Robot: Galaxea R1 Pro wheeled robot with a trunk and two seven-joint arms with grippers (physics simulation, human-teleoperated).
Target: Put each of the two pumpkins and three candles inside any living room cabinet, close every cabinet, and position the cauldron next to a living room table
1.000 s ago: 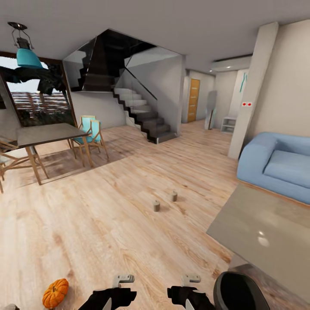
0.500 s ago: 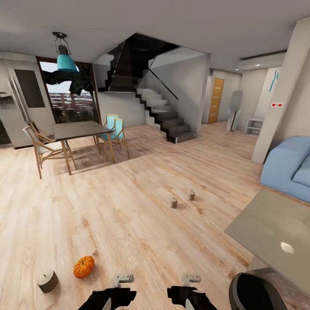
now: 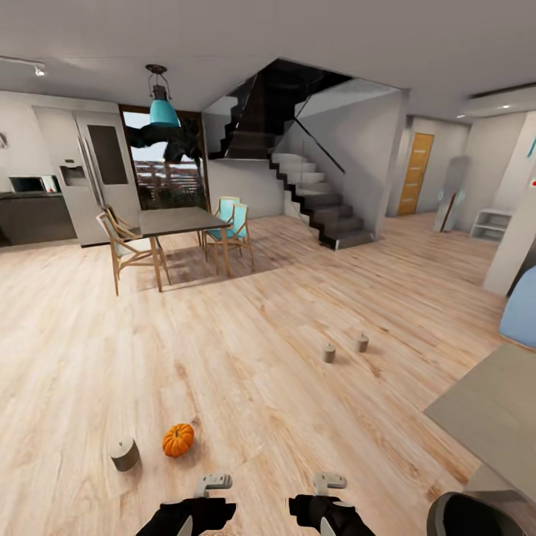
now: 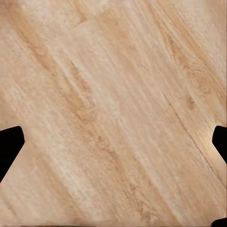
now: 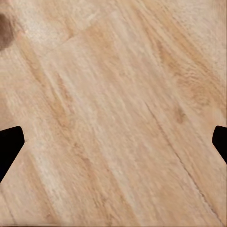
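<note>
Both grippers, left gripper (image 4: 113, 142) and right gripper (image 5: 113, 142), spread wide, empty, over wood floor (image 3: 246, 357); pumpkin (image 3: 178, 440) beside candle (image 3: 125, 454).

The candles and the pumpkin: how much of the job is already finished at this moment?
Nothing looks done yet. One pumpkin and three candles stand on the wooden floor, not in a cabinet. Nothing is in hand: the left tool and right tool are open over bare floor. The cauldron sits beside the glass table. All storing is left.
</note>
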